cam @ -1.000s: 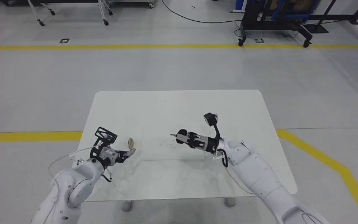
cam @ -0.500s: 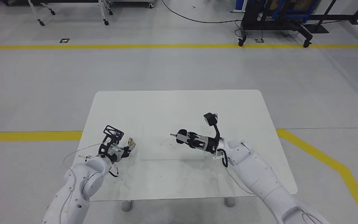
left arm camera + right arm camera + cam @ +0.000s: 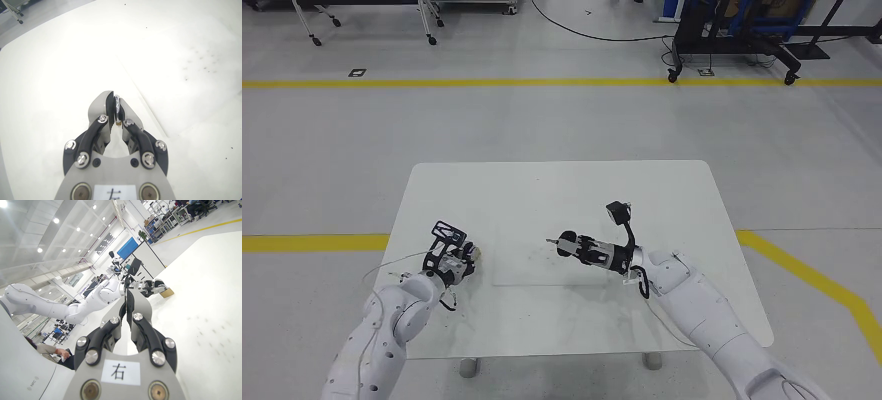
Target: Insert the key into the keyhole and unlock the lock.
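Left tool [image 3: 466, 260] has tipped downward, lock [image 3: 117, 108] clamped within.

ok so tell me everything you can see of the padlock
Small padlock: blocky brass-coloured body, shiny silver metal shackle. The left gripper is shut on the shackle, dark pads on either side, so the body sticks out beyond the gripper, low over the white table; whether it touches the top is unclear. The key in the right gripper is well apart from it.
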Action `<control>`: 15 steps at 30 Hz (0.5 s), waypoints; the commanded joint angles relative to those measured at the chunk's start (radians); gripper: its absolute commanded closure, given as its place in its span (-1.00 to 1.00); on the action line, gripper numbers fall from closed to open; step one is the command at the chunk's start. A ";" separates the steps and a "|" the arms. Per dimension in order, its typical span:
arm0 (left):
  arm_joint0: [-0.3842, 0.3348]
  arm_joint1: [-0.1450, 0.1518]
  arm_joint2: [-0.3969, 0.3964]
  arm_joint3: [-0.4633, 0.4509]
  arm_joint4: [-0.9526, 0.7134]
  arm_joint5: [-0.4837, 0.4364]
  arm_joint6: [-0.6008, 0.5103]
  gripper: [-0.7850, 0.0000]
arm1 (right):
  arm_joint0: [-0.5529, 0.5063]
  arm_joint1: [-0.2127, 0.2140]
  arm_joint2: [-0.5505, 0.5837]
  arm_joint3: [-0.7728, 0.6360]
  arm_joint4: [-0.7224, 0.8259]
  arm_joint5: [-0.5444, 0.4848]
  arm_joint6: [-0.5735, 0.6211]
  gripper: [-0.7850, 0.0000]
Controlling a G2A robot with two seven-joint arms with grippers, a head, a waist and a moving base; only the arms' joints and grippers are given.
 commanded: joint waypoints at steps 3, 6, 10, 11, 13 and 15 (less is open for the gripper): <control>-0.007 -0.002 -0.003 0.013 -0.025 0.004 0.010 1.00 | 0.000 0.000 0.000 0.000 0.000 0.000 0.000 1.00; -0.007 -0.003 -0.029 0.016 -0.134 -0.031 0.037 1.00 | 0.000 0.000 0.000 0.000 0.000 0.000 0.000 1.00; -0.005 -0.001 -0.074 0.032 -0.298 -0.104 0.033 1.00 | 0.000 0.000 0.000 0.000 0.000 0.000 0.000 1.00; -0.006 -0.001 -0.081 0.034 -0.342 -0.126 0.026 1.00 | 0.000 0.000 0.000 0.000 0.000 0.000 0.000 1.00; -0.004 0.000 -0.095 0.037 -0.457 -0.178 0.006 1.00 | 0.000 0.000 0.000 0.000 0.000 0.000 0.000 1.00; -0.003 0.000 -0.106 0.039 -0.564 -0.214 -0.020 1.00 | 0.000 0.000 0.000 0.000 0.000 0.000 0.000 1.00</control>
